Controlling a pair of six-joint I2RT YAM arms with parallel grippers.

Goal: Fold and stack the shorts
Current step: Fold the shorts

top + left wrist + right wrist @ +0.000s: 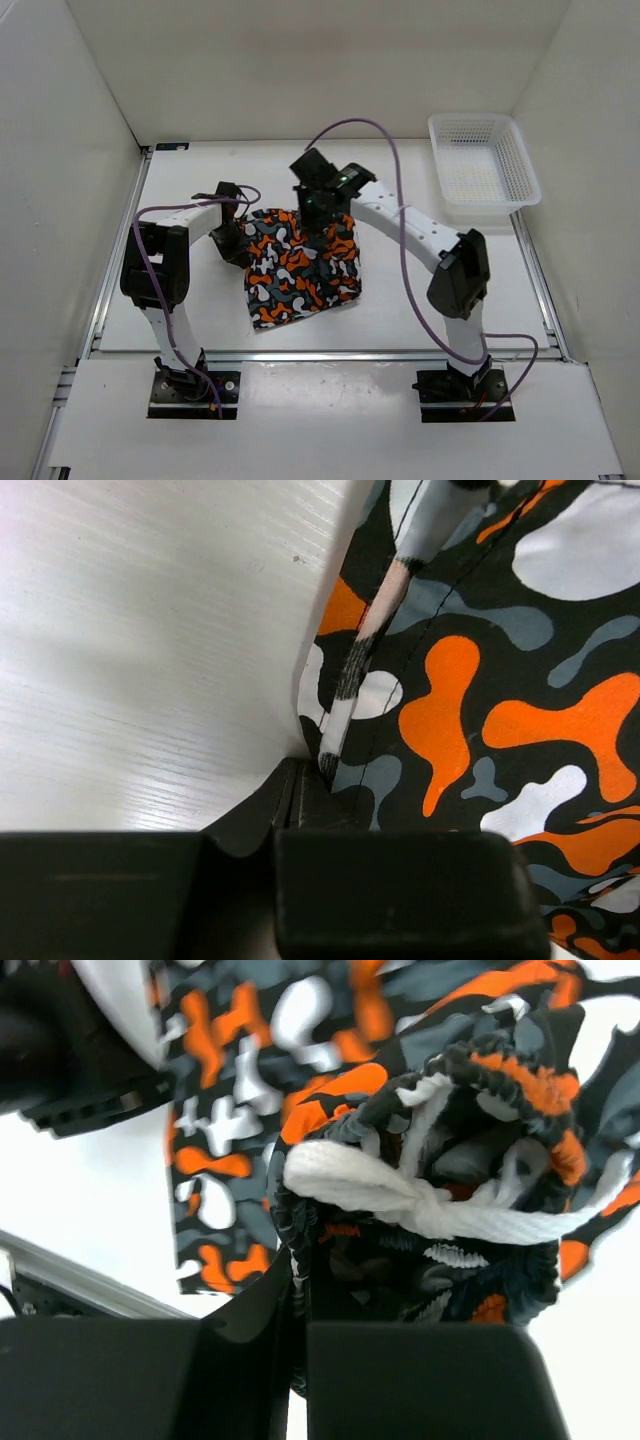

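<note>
Two tips partly under shorts (300, 275): left end effector (300, 780), right end effector (297, 1280).

The left arm (150, 272) stands on its base at 7 o'clock in the top view. Its upper link rises toward 11 o'clock to a raised elbow, and the forearm then runs toward 2 o'clock. The wrist bends down, so the left pincer (238, 250) points toward 5 o'clock with its jaws pressed together on a side edge of the shorts (300, 270).

The right arm (455, 275) stands at 5 o'clock. Its upper link climbs toward 12 o'clock and its long forearm stretches toward 10 o'clock to mid-table. There the right pincer (320, 215) points down, clamped on the bunched waistband.

Both wrist views show the black fingers (400, 890) closed with cloth between them.
</note>
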